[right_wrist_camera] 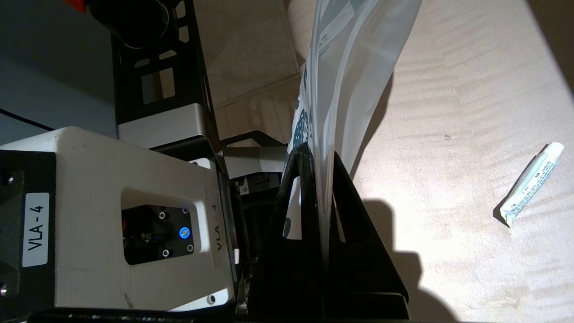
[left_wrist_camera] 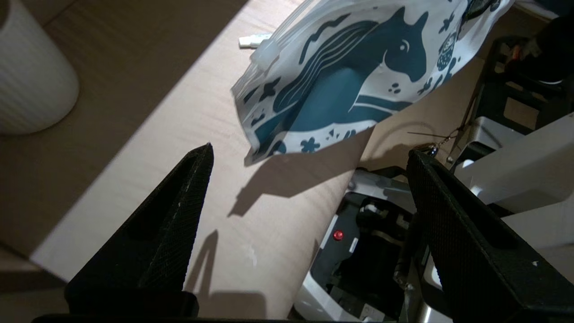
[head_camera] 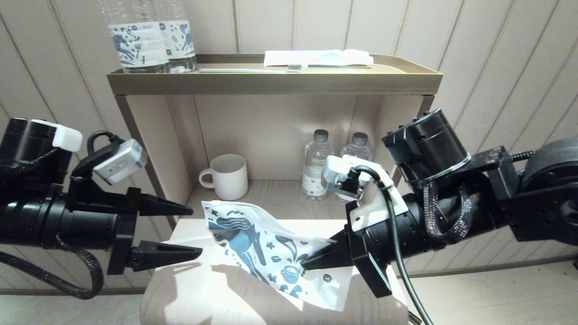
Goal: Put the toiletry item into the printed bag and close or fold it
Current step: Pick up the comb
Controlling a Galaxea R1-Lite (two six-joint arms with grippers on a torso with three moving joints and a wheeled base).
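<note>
The printed bag, white with a dark blue horse and small motifs, hangs tilted above the pale wooden table. My right gripper is shut on its right edge; in the right wrist view the thin bag runs pinched between the right gripper fingers. My left gripper stands open just left of the bag, holding nothing. In the left wrist view the bag hangs beyond the left gripper. The white comb is out of view.
A small white tube lies on the table beyond the bag. A ribbed white mug and two small water bottles stand in the shelf recess. The top tray carries a toothbrush, a white packet and two printed-label bottles.
</note>
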